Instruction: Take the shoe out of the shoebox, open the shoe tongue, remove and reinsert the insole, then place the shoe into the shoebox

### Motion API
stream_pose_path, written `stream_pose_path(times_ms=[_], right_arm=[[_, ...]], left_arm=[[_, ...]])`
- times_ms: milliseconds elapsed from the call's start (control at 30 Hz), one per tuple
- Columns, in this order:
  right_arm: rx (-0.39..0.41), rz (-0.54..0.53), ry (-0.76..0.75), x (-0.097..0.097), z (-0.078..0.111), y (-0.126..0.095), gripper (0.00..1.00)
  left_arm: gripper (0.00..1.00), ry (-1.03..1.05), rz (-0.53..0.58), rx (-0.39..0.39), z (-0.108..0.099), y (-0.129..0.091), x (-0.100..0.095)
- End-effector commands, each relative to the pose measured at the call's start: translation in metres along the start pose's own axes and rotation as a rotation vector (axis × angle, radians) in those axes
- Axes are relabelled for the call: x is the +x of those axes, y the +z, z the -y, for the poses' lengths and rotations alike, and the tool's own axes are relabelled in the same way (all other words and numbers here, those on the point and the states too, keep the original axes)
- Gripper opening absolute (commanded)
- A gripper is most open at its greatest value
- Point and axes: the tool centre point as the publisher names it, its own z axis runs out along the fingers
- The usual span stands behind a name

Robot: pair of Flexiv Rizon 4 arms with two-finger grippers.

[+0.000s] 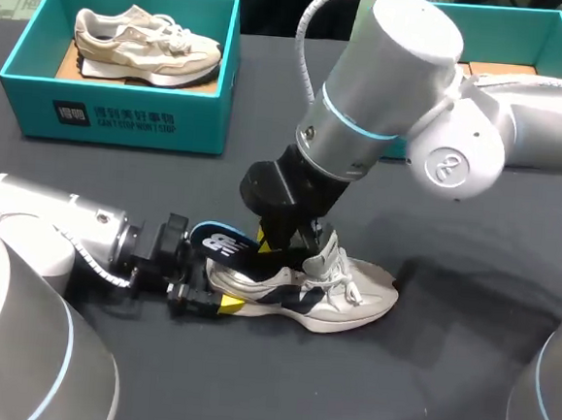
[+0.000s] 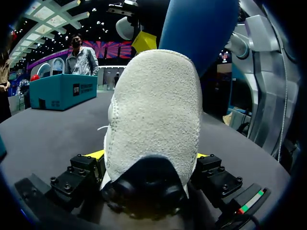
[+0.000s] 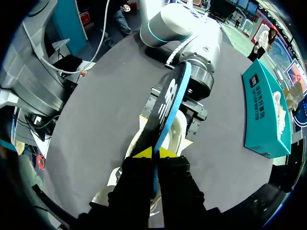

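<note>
A white and black shoe [image 1: 342, 298] lies on its sole on the dark table, toe pointing right. My left gripper [image 1: 217, 300] comes in low from the left and has the heel [image 2: 153, 115] between its fingers, one yellow tip pressing each side, so it is shut on the shoe. My right gripper [image 1: 283, 244] stands over the shoe's opening, shut on a blue and black insole [image 1: 225, 245]. The insole [image 3: 168, 105] rises edge-on from between the right gripper's [image 3: 155, 153] yellow tips, with its lower end still in the shoe [image 3: 178, 128]. In the left wrist view the insole [image 2: 196, 28] towers above the heel.
A teal shoebox [image 1: 113, 119] at the back left holds a second beige shoe [image 1: 143, 44]. Another teal box [image 1: 514, 34] stands at the back right, behind my right arm. Bare dark table lies in front of and to the right of the shoe.
</note>
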Motion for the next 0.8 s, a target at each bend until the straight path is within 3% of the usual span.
stream_pose_path(times_ms=[33, 400, 633, 800], right_arm=[[0.003, -0.021, -0.001, -0.007, -0.003, 0.008, 0.00], [0.003, -0.021, -0.001, -0.007, -0.003, 0.008, 0.00], [-0.089, -0.054, 0.040, -0.009, -0.009, 0.004, 0.00], [-0.098, -0.111, 0.073, -0.017, -0.013, 0.007, 0.00]], left_arm=[[0.00, 0.000, 0.001, -0.001, -0.004, 0.003, -0.001], [0.00, 0.000, 0.001, -0.001, -0.004, 0.003, -0.001], [0.00, 0.000, 0.001, -0.001, -0.004, 0.003, -0.001], [0.00, 0.000, 0.001, -0.001, -0.004, 0.003, -0.001]])
